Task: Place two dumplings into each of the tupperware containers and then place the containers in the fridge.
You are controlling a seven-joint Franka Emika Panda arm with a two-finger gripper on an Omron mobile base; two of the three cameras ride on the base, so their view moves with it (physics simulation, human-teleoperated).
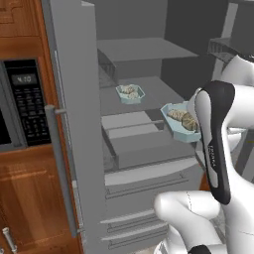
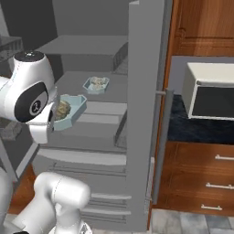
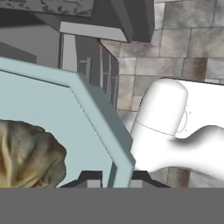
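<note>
The fridge (image 1: 149, 54) stands open. One pale-blue tupperware container (image 1: 130, 93) (image 2: 96, 84) rests on a middle shelf with dumplings (image 1: 129, 90) in it. A second tupperware container (image 1: 174, 130) (image 2: 69, 119) hangs tilted in the air in front of that shelf, with dumplings (image 1: 183, 119) (image 2: 63, 109) inside. My gripper (image 3: 114, 179) is shut on its rim (image 3: 100, 118), one fingertip on each side of the wall. A crinkled dumpling (image 3: 26, 153) lies close by inside the tray. My own arm hides the hand in the left base view.
The open fridge door (image 1: 74, 124) (image 2: 144, 100) stands beside the shelves with its bar handle (image 1: 59, 163). A dark oven control panel (image 1: 27, 99) sits in wooden cabinets to the left. A white microwave (image 2: 212, 91) stands on a dark counter above wooden drawers (image 2: 201, 183).
</note>
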